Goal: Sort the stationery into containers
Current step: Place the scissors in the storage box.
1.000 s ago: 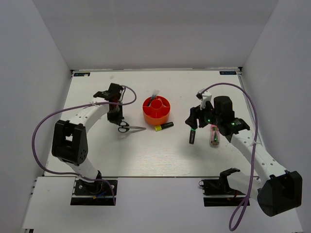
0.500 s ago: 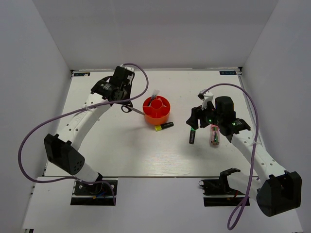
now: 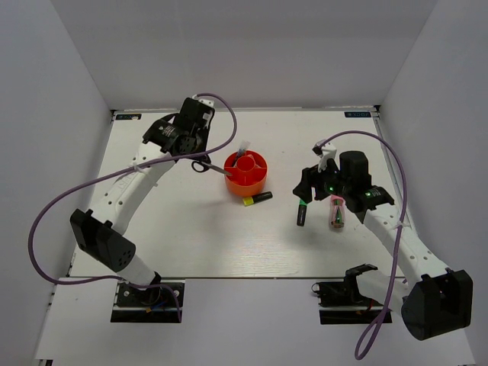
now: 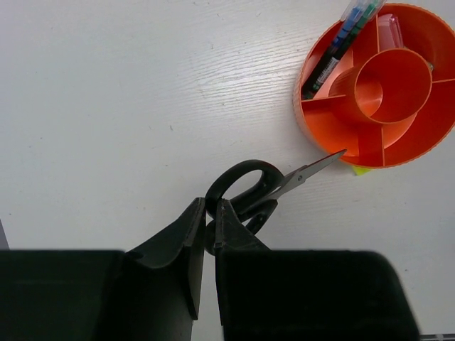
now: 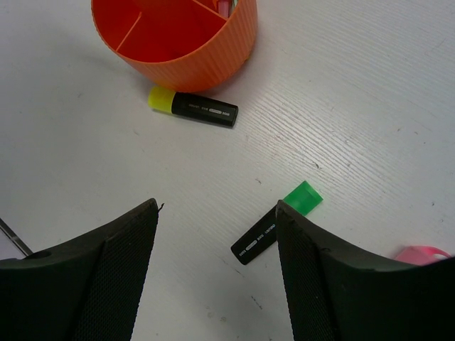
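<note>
My left gripper is shut on one black handle loop of the scissors. It holds them just left of the round red-orange organizer. In the left wrist view the gripper pinches the scissors, and the blade tip reaches the organizer's rim. Pens stand in a ring compartment. My right gripper is open above the table. In the right wrist view the gripper is open beside the green-capped marker, which lies on the table below its right finger. The yellow-capped marker lies by the organizer.
A pink and pale green correction tape lies right of the green-capped marker, and a pink end shows in the right wrist view. The yellow-capped marker lies just in front of the organizer. White walls enclose the table.
My left gripper has lifted the scissors off the table and carried them back and right, up to the organizer's left side. The right arm has barely moved.
</note>
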`<act>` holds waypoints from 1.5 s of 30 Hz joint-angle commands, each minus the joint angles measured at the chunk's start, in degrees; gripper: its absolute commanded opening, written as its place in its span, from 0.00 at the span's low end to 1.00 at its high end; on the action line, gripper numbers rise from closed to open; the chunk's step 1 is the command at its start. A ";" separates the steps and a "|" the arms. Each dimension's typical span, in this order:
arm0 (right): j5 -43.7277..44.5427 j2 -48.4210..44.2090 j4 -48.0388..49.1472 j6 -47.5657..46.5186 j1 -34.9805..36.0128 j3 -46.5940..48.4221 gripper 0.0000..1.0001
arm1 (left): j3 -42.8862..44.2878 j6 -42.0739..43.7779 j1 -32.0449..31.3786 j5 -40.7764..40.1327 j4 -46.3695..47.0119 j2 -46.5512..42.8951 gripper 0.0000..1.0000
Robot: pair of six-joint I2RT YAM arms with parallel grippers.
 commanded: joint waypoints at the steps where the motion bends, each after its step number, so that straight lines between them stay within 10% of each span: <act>1: -1.33 -1.27 1.26 0.45 -0.47 -0.34 0.70 | 2.76 0.51 -0.96 -1.21 -1.21 -0.74 0.00; 45: -4.59 -2.86 0.91 2.38 -4.95 -0.61 0.73 | 18.85 3.32 -7.02 -3.23 -4.29 20.17 0.00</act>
